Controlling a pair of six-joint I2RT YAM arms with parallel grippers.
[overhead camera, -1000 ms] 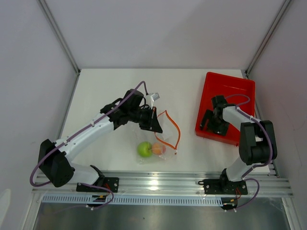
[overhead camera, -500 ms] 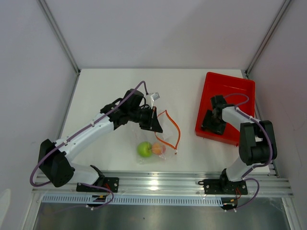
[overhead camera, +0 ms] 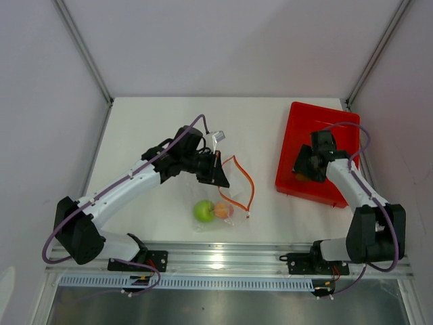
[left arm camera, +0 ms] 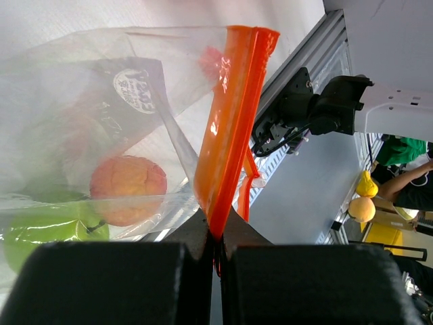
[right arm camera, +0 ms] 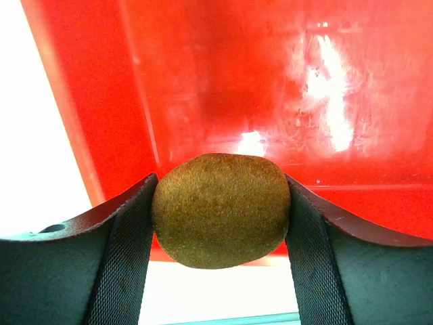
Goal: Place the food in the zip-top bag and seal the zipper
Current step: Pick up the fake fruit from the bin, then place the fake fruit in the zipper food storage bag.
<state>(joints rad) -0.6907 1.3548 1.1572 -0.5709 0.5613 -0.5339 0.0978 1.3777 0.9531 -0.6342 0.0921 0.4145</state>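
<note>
The clear zip-top bag [overhead camera: 226, 196] lies at mid-table with its orange-red zipper [overhead camera: 247, 181] curving open. A green apple [overhead camera: 203, 210] and an orange-pink peach [overhead camera: 223, 210] sit inside it; both also show in the left wrist view, the apple [left arm camera: 40, 230] and the peach [left arm camera: 127, 189]. My left gripper [overhead camera: 218, 170] is shut on the zipper strip [left arm camera: 230, 128] and holds the mouth up. My right gripper [overhead camera: 304, 170] is shut on the brown lump [right arm camera: 220, 210] and holds it above the red tray [overhead camera: 338, 122].
The red tray [right arm camera: 216, 74] stands at the right side of the table, near the right wall. An aluminium rail [overhead camera: 223, 261] runs along the table's near edge by the arm bases.
My right gripper has closed on the brown lump and lifted it, moving slightly right over the tray. The left arm and the bag have not moved.
</note>
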